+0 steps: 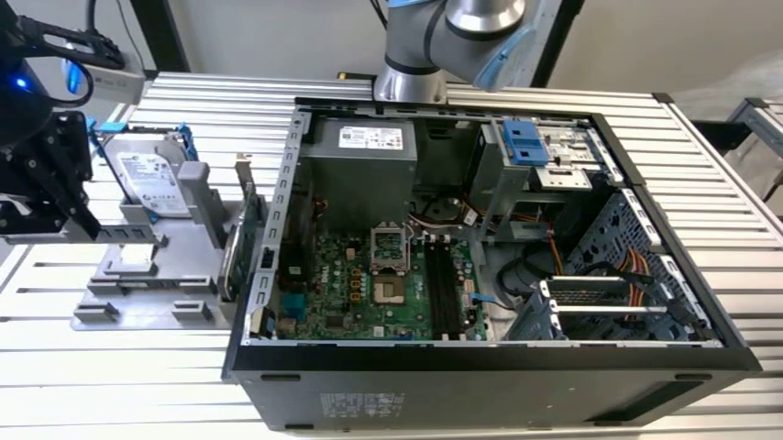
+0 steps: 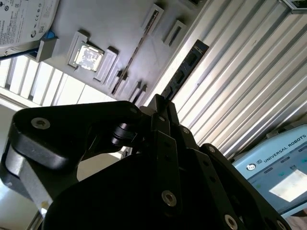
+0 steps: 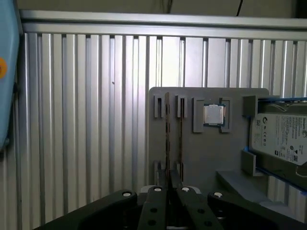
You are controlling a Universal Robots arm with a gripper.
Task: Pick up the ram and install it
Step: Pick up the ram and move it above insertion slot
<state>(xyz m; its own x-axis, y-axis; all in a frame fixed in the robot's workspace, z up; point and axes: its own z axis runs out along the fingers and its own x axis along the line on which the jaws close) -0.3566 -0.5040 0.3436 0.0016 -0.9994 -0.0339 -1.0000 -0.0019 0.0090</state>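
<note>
Gripper [image 3: 171, 178]: black, at the exterior view's far left; we see its fingers pinched narrow on the ram [image 2: 184, 72].
Ram: long, narrow, thin circuit-board stick with dark chips — it juts from the fingertips over the ribbed aluminium table [image 1: 123, 385].
Holder [image 1: 159, 266]: grey plastic tray beside the gripper, carrying a silver hard drive [image 1: 147, 179] in a blue frame and a square silver processor chip [image 3: 213, 115].
Card [image 1: 233, 243]: green, with a metal bracket, upright between holder and case.
Case [image 1: 490, 385]: open black computer tower — we find its green motherboard [image 1: 355, 293] well apart from the ram.
</note>
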